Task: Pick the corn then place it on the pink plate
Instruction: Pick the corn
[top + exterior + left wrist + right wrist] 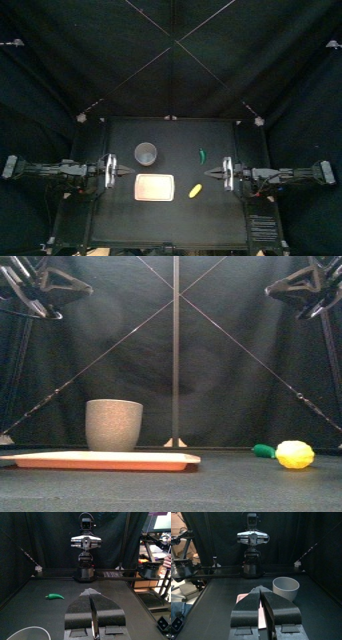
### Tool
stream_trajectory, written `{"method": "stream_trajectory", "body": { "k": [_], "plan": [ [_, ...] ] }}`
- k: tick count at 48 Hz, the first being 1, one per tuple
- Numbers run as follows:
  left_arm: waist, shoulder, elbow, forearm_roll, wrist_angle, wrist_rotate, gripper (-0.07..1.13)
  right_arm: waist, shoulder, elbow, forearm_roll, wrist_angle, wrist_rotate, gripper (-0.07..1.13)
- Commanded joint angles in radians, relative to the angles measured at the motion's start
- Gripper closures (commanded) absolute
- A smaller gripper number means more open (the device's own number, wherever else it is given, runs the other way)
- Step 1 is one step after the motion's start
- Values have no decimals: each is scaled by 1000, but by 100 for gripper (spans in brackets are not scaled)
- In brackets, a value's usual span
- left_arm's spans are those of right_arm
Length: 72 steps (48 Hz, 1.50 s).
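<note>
both pincers, the left pincer [93, 598] and the right pincer [262, 594], hang level above the table [214, 215] with nothing in them, so the step in hand is the reach for the corn [194, 189], not yet begun. the right pincer is the one to use, i judge. the yellow corn lies on the table near it, a little inward of its tips and toward the table's front. from the left pincer the corn sits well apart, on the far side of the pink tray [155, 187].

to do it well, the right pincer should part its jaws wide before it comes down. it should turn so they straddle the corn across its short width and close about the middle. the toy looks rounded and smooth, so a grip near one end may roll it away. the tray lies just beside the corn, further inward from the right pincer, so the carry is short: lift enough to clear the low rim and set the corn on the bare middle.

a green toy [202, 156], curved like a pepper, lies inward of the right pincer toward the back, clear of that path. the grey speckled cup [146, 153] stands beyond the tray, nearer the left pincer.

as for the jaws, in each wrist view the two meet along a thin line, closed or all but closed, gripping nothing and touching nothing.
</note>
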Motion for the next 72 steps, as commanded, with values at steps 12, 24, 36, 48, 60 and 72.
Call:
{"method": "stream_trajectory", "body": {
  "k": [12,24,36,48,60,72],
  "plan": [
    [5,-28,-43,-6,35,0,108,3,104,-28,44,74,67,100],
    [6,-28,-41,-14,49,3,108,52,212,-106,58,319,149,94],
    [6,-28,-40,-14,54,5,108,74,258,-83,112,377,250,52],
    [8,-29,-40,-14,67,3,108,77,354,-67,103,377,295,-2],
    [14,-29,-40,-14,71,5,108,80,514,-130,-6,479,293,3],
    [25,-29,-41,-14,72,5,108,97,641,-233,-152,701,291,3]
  ]
}}
